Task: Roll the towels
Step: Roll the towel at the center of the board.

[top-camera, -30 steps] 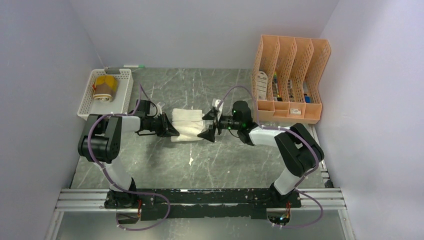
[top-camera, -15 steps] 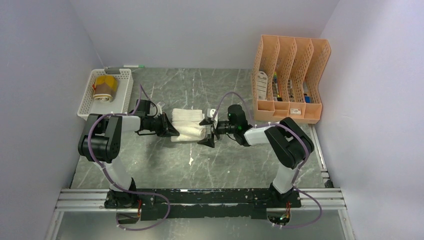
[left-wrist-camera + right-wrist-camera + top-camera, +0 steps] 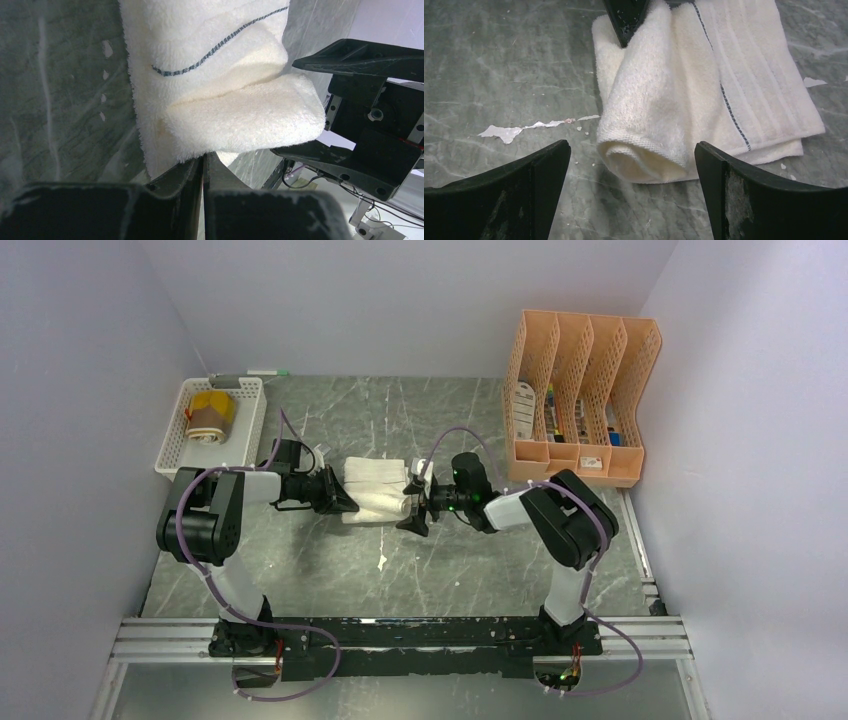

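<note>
lying near the middle of the grey marbled table (image 3: 450, 570), the cream towel (image 3: 375, 490) is partly rolled: its near side is wound into a thick roll, while the far part rests flat and shows a thin dark stitched line. the left end effector (image 3: 202, 170) comes in low from the towel's left side, its fingers pressed almost together and pinching the left end of the roll, which bulges over the fingertips in the left wrist view. the right end effector (image 3: 631, 160) faces the opposite end of the roll with its fingers spread wide, one on each side of the roll's open spiral end and not touching it. a pale flake (image 3: 514, 131) lies on the table just beside the roll. the mustard and brown towel (image 3: 210, 415) sits rolled up inside the white basket (image 3: 256, 415) at the far left of the table, close beside the left arm. an orange file organizer (image 3: 580, 370) stands at the far right.
</note>
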Robot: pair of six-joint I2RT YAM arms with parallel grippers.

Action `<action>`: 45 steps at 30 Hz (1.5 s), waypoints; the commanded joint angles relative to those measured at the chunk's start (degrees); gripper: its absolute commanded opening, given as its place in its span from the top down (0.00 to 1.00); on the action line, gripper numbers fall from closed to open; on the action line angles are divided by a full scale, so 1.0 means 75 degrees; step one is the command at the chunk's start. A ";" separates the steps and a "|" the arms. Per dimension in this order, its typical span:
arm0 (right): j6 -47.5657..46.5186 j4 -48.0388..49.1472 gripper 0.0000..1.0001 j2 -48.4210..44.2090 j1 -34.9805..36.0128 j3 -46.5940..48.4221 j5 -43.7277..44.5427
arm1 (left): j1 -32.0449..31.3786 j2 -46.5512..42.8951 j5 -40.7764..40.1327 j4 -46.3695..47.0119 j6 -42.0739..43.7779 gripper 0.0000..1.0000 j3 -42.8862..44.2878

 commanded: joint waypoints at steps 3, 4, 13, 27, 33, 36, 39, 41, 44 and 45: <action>0.0222 0.0166 0.14 0.0244 0.0045 0.0222 0.0020 | -0.0054 0.0225 -0.0321 -0.0294 0.0259 0.84 0.0024; 0.0263 0.0180 0.17 0.0248 0.0048 0.0227 0.0033 | -0.0054 0.0226 -0.0325 -0.0302 0.0259 0.84 0.0024; 0.0647 0.0213 0.55 0.0370 0.0045 0.0299 0.0127 | -0.0054 0.0157 -0.0259 -0.0320 0.0219 0.84 0.0052; 0.2143 -0.2281 0.64 0.1107 -0.0082 0.1914 -0.1507 | 0.0005 -0.0677 -0.0094 -0.0909 0.0256 0.83 0.0658; 0.3295 -0.2645 0.65 0.1237 -0.0242 0.2068 -0.1688 | 0.0073 -0.0866 -0.0104 -0.1063 0.0317 0.81 0.0851; 0.4003 -0.2557 0.67 0.1450 -0.0370 0.2070 -0.1814 | 0.0087 -0.0949 -0.0102 -0.1049 0.0345 0.79 0.0871; 0.4508 -0.2546 0.73 0.1705 -0.0411 0.2076 -0.1701 | 0.0077 -0.1054 0.0066 -0.0919 0.0370 0.77 0.0885; 0.4834 -0.2567 0.83 0.1865 -0.0423 0.2323 -0.1585 | 0.0075 -0.1114 0.0188 -0.0887 0.0404 0.76 0.0922; 0.5423 -0.2370 1.00 0.2092 -0.0444 0.2479 -0.1568 | 0.0047 -0.1249 0.0367 -0.0829 0.0451 0.75 0.0923; 0.5649 -0.2307 1.00 0.2154 -0.0452 0.2534 -0.1597 | 0.0041 -0.1305 0.0426 -0.0819 0.0466 0.75 0.0919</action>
